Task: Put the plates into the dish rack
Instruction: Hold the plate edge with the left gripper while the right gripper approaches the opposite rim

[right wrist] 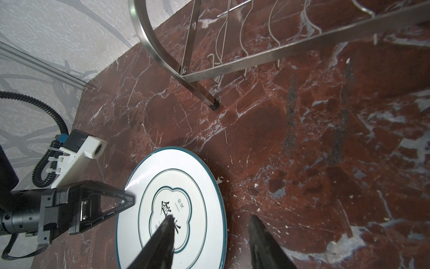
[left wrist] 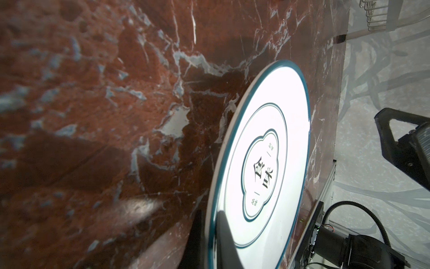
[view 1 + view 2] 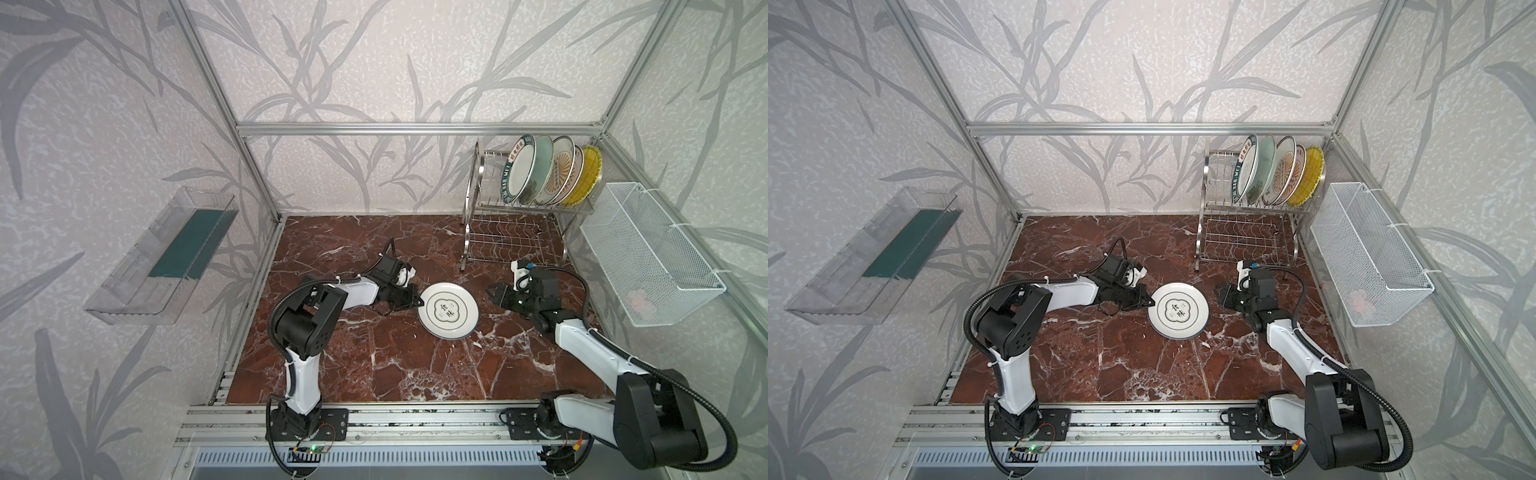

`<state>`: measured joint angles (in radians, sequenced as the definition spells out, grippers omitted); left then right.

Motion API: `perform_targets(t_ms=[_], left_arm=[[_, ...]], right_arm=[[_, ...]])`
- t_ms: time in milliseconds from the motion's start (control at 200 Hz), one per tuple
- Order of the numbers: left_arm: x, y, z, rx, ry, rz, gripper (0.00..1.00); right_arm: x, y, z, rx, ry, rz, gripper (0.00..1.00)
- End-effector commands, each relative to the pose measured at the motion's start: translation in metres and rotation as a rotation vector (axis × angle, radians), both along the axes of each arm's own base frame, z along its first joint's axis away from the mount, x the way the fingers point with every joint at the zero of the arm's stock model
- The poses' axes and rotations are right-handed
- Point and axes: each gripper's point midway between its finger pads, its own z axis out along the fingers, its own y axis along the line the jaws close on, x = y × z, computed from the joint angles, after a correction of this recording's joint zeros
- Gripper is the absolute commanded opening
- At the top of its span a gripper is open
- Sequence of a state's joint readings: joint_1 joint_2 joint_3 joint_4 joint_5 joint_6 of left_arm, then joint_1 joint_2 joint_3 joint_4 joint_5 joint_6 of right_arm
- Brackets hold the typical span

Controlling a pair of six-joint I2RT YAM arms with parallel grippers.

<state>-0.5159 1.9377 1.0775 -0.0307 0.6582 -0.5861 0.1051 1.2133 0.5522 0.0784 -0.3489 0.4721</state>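
Note:
A white plate with a green cloud emblem (image 3: 449,309) (image 3: 1179,309) (image 2: 267,151) (image 1: 172,205) lies mid-table on the red marble. My left gripper (image 3: 419,301) (image 3: 1150,302) (image 2: 210,214) is shut on its left rim, one finger on top and one underneath. My right gripper (image 3: 492,293) (image 3: 1219,293) (image 1: 211,219) stands open just right of the plate, not touching it. The dish rack (image 3: 536,206) (image 3: 1246,206) (image 1: 267,53) stands at the back right. Several plates stand upright in its upper tier, among them a teal-rimmed one (image 3: 519,170) and a yellow one (image 3: 588,174). Its lower tier holds nothing.
A white mesh basket (image 3: 648,257) hangs on the right wall beside the rack. A clear plastic tray (image 3: 162,253) hangs on the left wall. Aluminium frame rails border the marble top (image 3: 374,365) on all sides.

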Motion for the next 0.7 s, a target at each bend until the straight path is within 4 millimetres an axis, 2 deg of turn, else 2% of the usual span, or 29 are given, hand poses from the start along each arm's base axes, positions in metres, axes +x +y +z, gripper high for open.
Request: perform_targets(t_ms=[0, 390, 695], left_arm=[[-0.002, 0.002, -0.004, 0.020, 0.023, 0.010, 0.00], [0.017, -0.008, 0.038, -0.158, -0.027, 0.022, 0.00], [0.030, -0.002, 0.059, -0.287, -0.053, 0.064, 0.00]], right_arm=[[0.001, 0.000, 0.001, -0.001, -0.012, -0.003, 0.51], [0.003, 0.003, 0.007, 0.010, -0.024, 0.011, 0.51], [0.005, 0.010, 0.005, 0.047, -0.019, 0.032, 0.51]])
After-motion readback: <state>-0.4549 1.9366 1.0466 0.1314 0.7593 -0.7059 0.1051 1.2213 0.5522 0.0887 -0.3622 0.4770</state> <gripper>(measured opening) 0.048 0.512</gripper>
